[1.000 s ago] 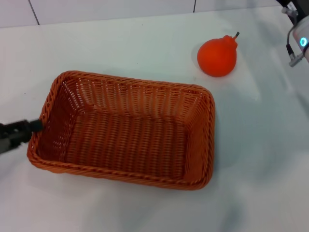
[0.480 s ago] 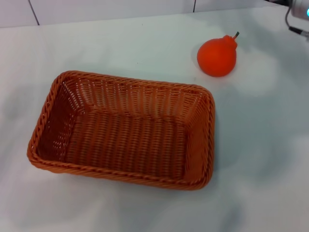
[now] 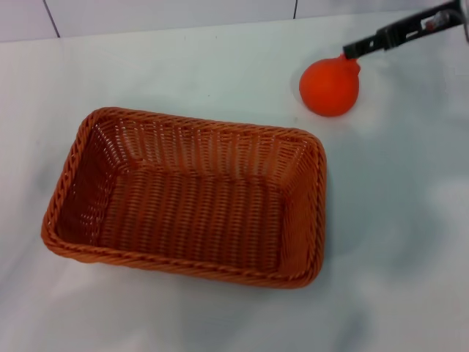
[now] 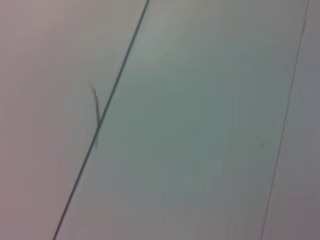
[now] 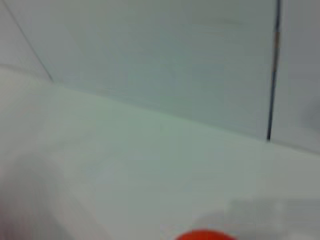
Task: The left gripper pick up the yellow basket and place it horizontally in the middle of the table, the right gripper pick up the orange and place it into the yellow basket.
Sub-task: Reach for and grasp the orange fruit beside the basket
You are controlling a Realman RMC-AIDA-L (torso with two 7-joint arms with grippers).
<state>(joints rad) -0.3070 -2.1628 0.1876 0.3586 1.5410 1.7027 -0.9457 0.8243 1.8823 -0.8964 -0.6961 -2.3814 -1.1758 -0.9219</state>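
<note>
The basket rests flat on the white table, near the centre and on the near side, long side across the head view, with nothing inside it. The orange sits on the table beyond the basket's far right corner, apart from it. The right gripper reaches in from the far right, its dark tip at the top of the orange; whether it is released or clenched cannot be told. The left gripper is out of view.
</note>
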